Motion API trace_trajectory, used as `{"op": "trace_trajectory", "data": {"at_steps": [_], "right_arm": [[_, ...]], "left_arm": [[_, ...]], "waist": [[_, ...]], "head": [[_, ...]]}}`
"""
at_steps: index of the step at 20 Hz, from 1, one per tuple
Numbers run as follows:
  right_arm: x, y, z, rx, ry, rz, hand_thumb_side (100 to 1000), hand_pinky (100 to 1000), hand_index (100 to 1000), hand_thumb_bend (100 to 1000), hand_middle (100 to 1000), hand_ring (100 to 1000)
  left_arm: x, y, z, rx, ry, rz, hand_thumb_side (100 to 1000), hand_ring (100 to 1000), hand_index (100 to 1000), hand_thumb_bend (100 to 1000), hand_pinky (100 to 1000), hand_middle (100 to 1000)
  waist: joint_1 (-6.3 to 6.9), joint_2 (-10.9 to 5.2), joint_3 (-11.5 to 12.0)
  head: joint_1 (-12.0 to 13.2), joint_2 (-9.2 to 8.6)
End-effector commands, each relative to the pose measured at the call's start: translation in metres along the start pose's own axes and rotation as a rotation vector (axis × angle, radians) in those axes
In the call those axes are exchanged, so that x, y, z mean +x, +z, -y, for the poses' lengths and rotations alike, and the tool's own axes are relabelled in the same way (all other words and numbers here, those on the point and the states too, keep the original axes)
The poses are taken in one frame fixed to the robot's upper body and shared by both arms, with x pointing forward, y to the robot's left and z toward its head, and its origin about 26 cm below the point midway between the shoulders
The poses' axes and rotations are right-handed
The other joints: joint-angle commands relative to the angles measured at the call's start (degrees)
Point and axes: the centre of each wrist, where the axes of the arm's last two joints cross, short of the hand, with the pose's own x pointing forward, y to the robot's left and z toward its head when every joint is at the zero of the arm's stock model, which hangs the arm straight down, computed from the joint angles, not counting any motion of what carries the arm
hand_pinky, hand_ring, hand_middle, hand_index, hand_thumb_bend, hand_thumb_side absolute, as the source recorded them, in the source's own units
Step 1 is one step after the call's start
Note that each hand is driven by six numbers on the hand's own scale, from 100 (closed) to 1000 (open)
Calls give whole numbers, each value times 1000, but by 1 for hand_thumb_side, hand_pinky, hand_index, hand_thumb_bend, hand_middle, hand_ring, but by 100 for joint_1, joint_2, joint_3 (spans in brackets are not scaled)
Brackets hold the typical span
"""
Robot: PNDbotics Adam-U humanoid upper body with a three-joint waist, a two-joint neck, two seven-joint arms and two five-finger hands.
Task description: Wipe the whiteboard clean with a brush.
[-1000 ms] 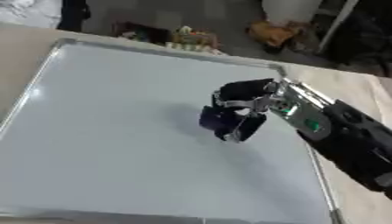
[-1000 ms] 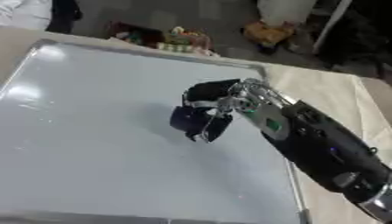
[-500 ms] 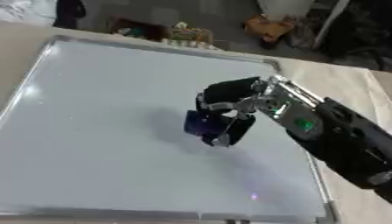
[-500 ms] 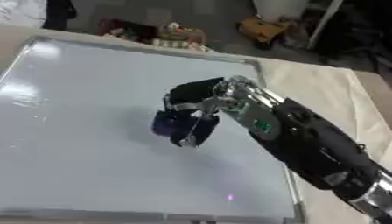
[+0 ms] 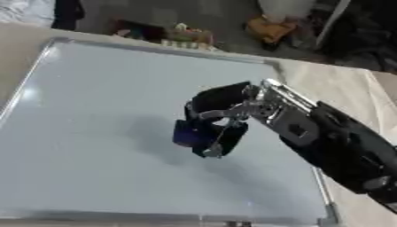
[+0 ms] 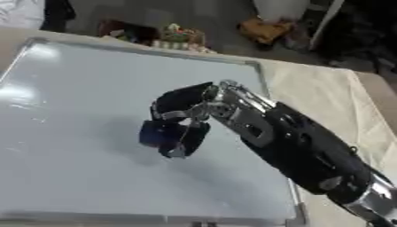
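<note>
Reaching in from the right side: black-and-silver right hand [image 5: 232, 111], fingers and thumb curling round a small dark-blue block-shaped brush [image 5: 188, 134] and clamping it. Hanging below and just to the left of the palm, that brush, sitting roughly over the middle of the large pale-grey whiteboard with a thin metal frame [image 5: 85, 133], slightly right of centre. Casting a soft shadow on the board directly beneath; actual contact between brush and surface impossible to tell from either eye view, though probably lifted clear of the board.

Pointing down toward the board, the curled fingers [image 5: 221, 142], with the forearm running away to the lower right, across the board's right edge. Lying to the left of the brush, most of the unswept board: a broad open stretch toward the left frame and the near edge, with less ground toward the right frame. Judging from that, any coming stroke likely turning on a sweep leftward or toward the near edge, keeping the brush's flat face down.

Showing no distinct ink marks anywhere on the board, only glare patches near the upper left corner; so progress hard to judge, perhaps far along. Not appearing in either view: the left hand, leaving the right one alone within reach of the brush.
</note>
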Motion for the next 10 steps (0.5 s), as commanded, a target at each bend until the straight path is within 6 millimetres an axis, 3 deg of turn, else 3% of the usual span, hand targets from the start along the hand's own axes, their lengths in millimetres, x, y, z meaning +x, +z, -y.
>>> {"op": "trace_trajectory", "data": {"at_steps": [1, 10], "right_arm": [[0, 0, 4, -9, 2, -12, 289, 524, 451, 100, 257, 460], [5, -15, -2, 4, 7, 12, 303, 526, 453, 100, 255, 459]], "left_arm": [[5, -4, 1, -10, 4, 22, 950, 481, 615, 100, 441, 421], [4, -2, 2, -11, 9, 20, 949, 481, 614, 100, 440, 420]], "waist": [[77, -113, 7], [130, -90, 68]], "head": [[-41, 83], [-5, 355]]}}
